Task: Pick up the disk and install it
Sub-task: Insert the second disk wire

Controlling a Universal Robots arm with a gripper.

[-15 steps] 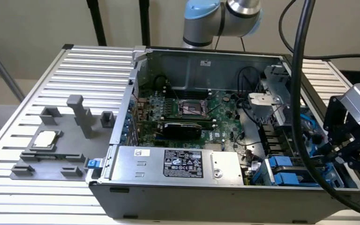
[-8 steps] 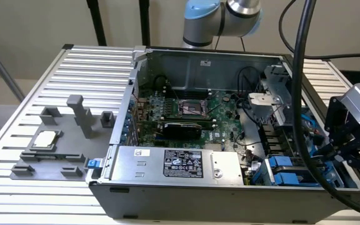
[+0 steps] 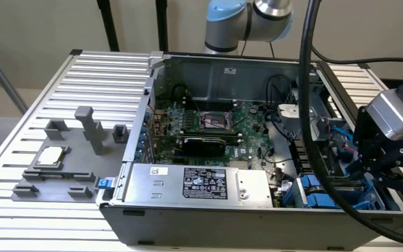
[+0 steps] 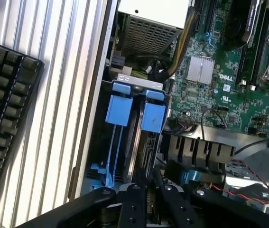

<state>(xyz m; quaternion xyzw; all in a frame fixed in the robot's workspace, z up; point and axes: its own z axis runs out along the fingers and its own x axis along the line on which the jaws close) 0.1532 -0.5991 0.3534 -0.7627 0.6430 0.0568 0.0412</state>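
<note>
install step in hand: gripper (image 4: 146, 202) low over drive bay (image 3: 341, 191) at computer case (image 3: 257, 220) corner on exterior view's right. fingers narrowly parted, possibly pinching disk (image 4: 146, 152) edge-on in slot. calls for straight push along blue rails.

It was a robotics lab: an opened grey metal computer case (image 3: 257, 157) sat on a ribbed aluminium surface (image 3: 82, 79).
</note>
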